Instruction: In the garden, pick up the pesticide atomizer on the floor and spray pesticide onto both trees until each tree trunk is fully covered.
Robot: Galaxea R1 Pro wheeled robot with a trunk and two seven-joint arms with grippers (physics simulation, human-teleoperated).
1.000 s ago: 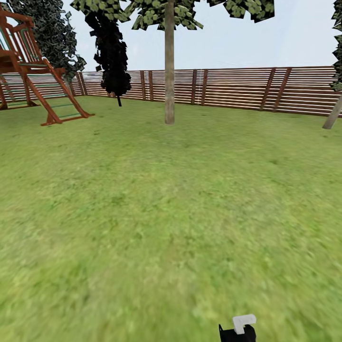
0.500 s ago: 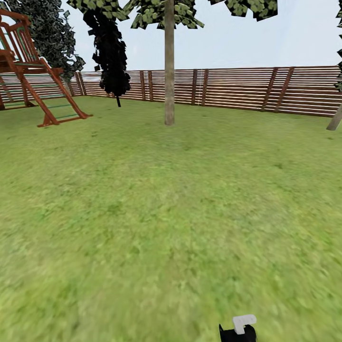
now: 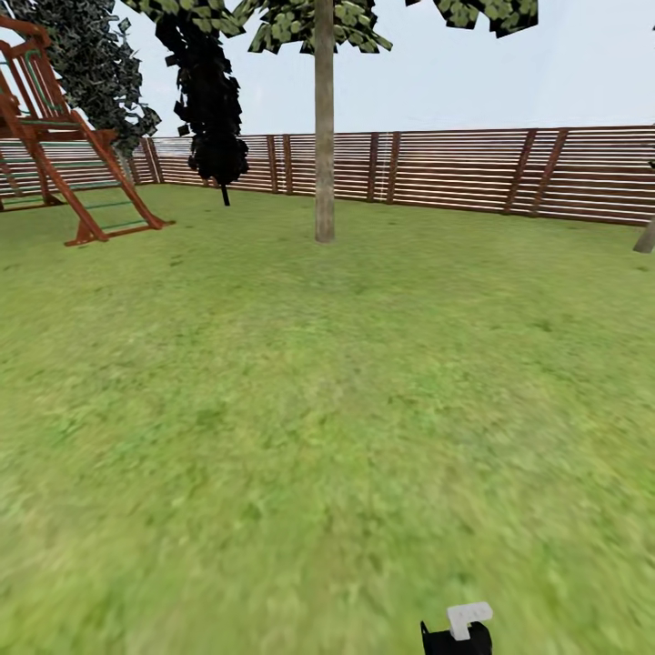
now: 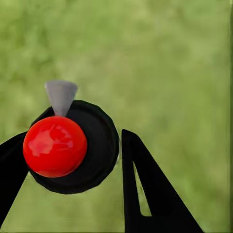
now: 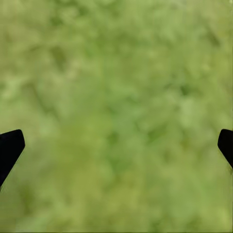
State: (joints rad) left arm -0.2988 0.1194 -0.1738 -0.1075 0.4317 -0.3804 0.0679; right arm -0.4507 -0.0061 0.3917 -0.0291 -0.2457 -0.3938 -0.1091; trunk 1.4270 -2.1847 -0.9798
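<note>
Drifting forward since earlier, the view is centring the pale grey-brown upright tree trunk far ahead, while the left tool is clamping the black red-capped atomizer and the right tool is gaping wide.

Your head camera is looking forward across the lawn toward the fence, while both wrist cameras are facing down close over that same grass.

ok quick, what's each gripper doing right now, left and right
Left gripper: closed on the pesticide atomizer, with its red top between the fingers.
Right gripper: open, holding nothing, with only lawn between its fingertips.
</note>
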